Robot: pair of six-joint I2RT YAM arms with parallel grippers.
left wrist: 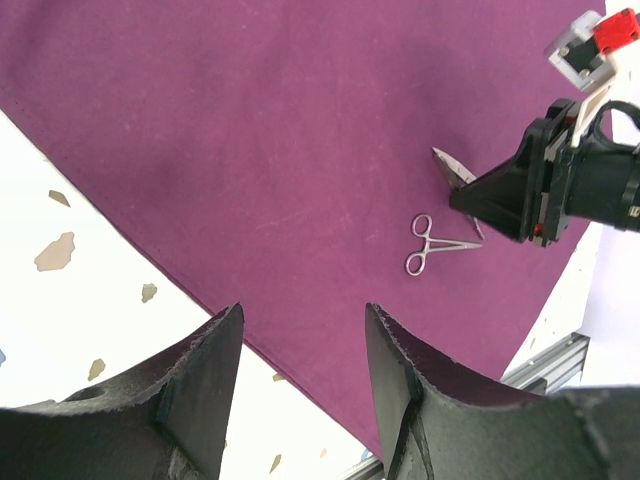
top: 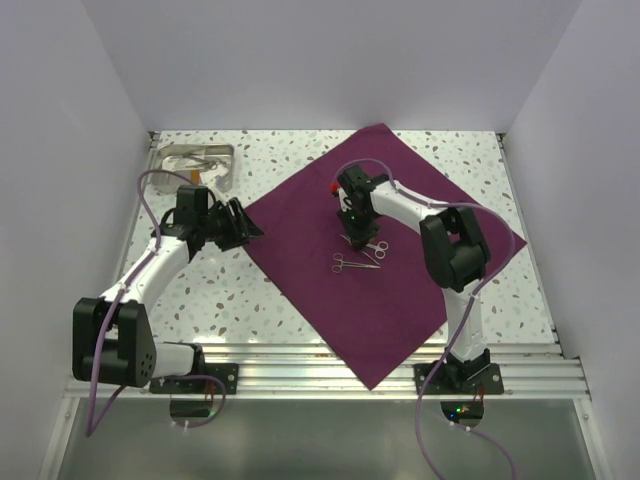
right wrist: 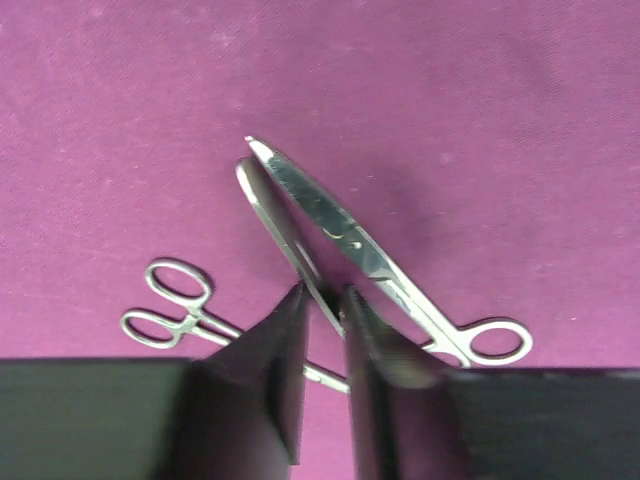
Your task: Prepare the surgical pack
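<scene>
Back-left on surface [top: 220, 290]: tray [top: 226, 152]. Left hand [top: 243, 228] hangs at the left corner of cloth [top: 300, 225], fingers about half apart, holding nothing. Cloth lies flat as a diamond mid-surface, near corner over the front rail [top: 270, 368]. Judgement: light, limp, will drape and drag; pinch a corner or hem, not mid-sheet. Forceps [top: 343, 264] and scissors [top: 375, 248] lie on it: slick steel, likely to slide. Right hand [right wrist: 322, 295] nearly shut astride a slim steel tool beside the scissors; can't tell if it grips.

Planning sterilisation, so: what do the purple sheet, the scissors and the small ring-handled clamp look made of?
Purple sheet: woven cloth, matte, faint weave texture. Scissors: probably polished steel, bright mirror-like glints. Ring-handled clamp: likely the same silvery metal, thinner and duller.
</scene>
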